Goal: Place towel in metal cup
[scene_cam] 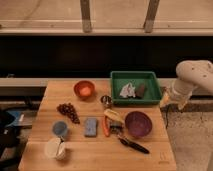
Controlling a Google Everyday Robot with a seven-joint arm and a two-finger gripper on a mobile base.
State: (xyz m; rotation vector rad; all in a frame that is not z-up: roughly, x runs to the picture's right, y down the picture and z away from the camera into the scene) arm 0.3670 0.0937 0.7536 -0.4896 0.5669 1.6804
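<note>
A crumpled white towel (127,90) lies in the green tray (150,76) at the back right of the wooden table. A small metal cup (106,101) stands upright just left of the tray's front left corner. My white arm (192,75) reaches in from the right. Its gripper (166,101) hangs at the tray's right end, to the right of the towel and apart from it.
A dark brown object (141,90) lies in the tray beside the towel. On the table are an orange bowl (84,89), grapes (68,111), a blue cup (60,128), a blue sponge (91,126), a white cup (54,148), a banana (113,115), a purple bowl (138,124) and a black tool (133,144).
</note>
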